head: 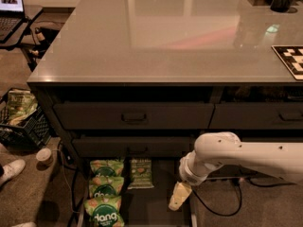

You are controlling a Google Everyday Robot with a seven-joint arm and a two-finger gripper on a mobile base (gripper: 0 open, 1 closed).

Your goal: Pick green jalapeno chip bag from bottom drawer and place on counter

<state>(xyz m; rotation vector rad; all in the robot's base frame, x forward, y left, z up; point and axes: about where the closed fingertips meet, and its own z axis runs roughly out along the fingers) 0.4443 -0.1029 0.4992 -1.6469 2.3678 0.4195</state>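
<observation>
Bottom drawer [156, 207]: pulled out beneath desk [156, 37].
Green jalapeno chip bag [141, 173]: in drawer, rear, just right of bag row [105, 193].
Gripper [179, 196]: over drawer's right part, right of chip bag.

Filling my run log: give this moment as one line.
phase: reach | gripper: above open drawer, right of jalapeno bag, apart | jalapeno bag: in drawer | counter: jalapeno bag not placed

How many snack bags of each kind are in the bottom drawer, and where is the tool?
Bright green "dang" bags: 3
Olive-green jalapeno chip bag: 1
Total: 4
Tool: over the bottom drawer, right of the bags.
</observation>
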